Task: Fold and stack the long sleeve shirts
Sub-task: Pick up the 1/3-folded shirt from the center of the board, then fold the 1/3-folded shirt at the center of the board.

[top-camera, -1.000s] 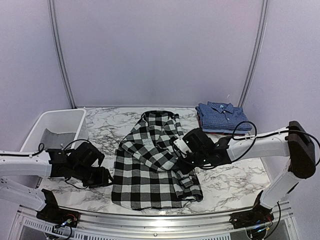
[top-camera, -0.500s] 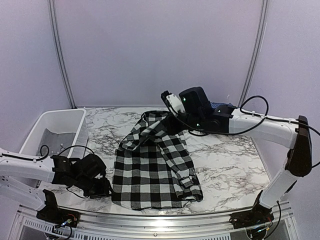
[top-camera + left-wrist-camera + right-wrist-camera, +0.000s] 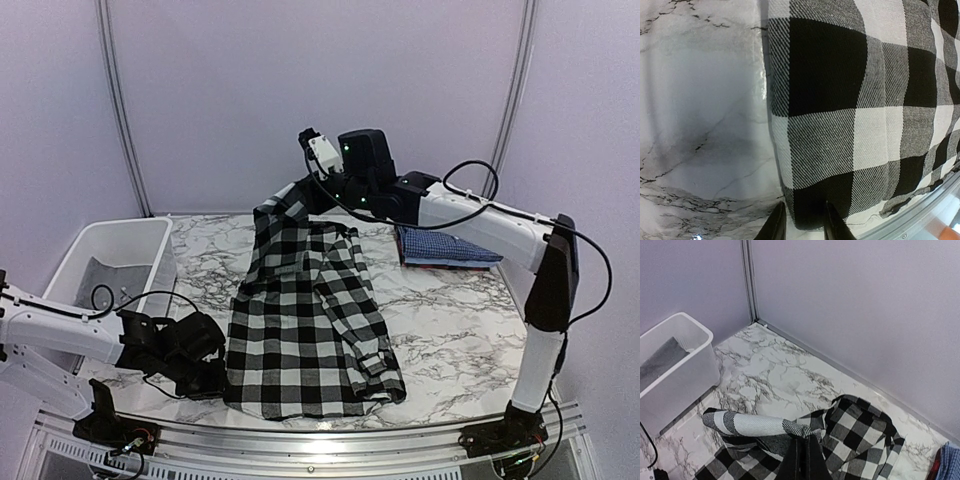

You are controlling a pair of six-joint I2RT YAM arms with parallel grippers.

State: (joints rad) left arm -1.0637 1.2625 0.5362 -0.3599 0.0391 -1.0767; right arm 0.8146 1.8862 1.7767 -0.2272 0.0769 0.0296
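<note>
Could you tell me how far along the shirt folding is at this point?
Done: the blue shirt lies folded at the far right. In hand: the right gripper is shut on the check shirt, holding one sleeve above the table, while the left gripper straddles the near hem, jaws not closed. Left: folding the check shirt and stacking the two.
</note>
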